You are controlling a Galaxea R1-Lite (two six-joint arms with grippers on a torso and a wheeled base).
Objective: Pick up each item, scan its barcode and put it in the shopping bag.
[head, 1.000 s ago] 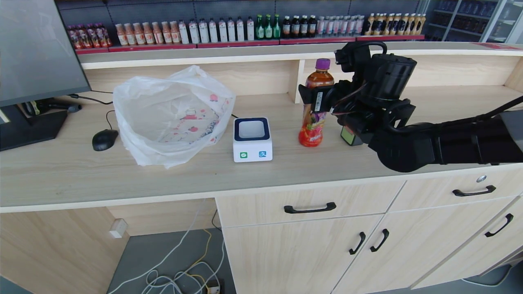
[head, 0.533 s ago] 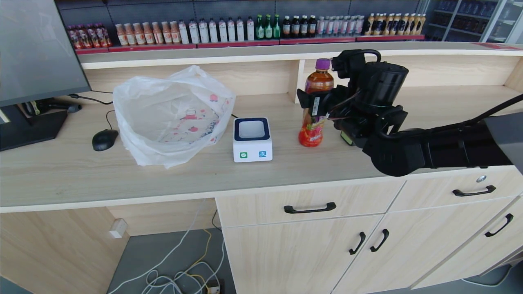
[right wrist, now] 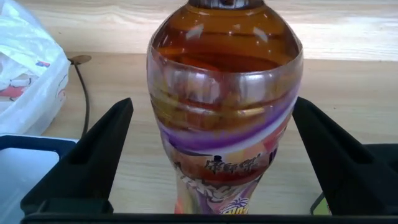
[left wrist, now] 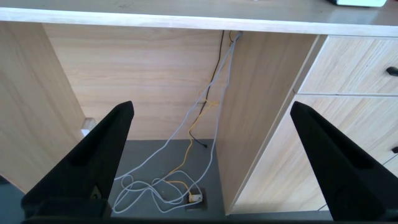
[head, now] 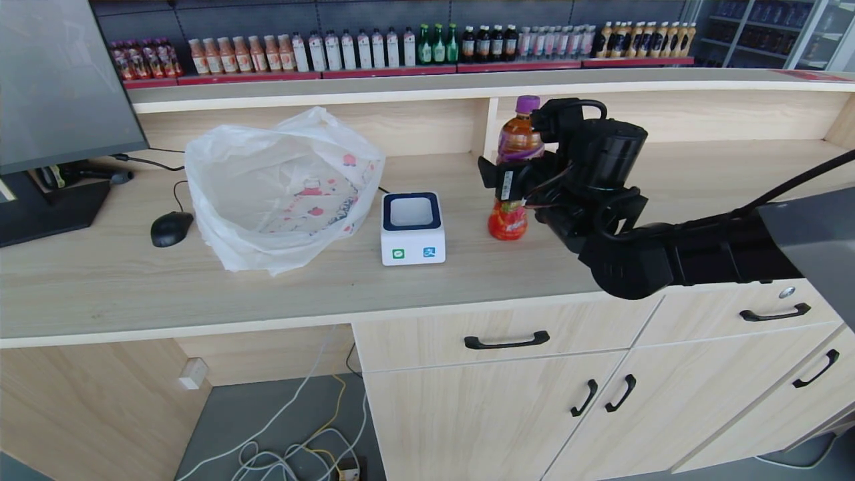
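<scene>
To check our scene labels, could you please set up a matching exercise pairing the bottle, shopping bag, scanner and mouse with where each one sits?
Things:
1. bottle
2. shopping bag
3. scanner
4. mouse

Places or states:
A. on the counter, left of the shopping bag
B. upright between the open fingers of the right gripper
C. mouth open, left of the scanner
D. between the shopping bag and the bottle

Pairs: 1-B, 2-C, 3-D, 4-A.
</scene>
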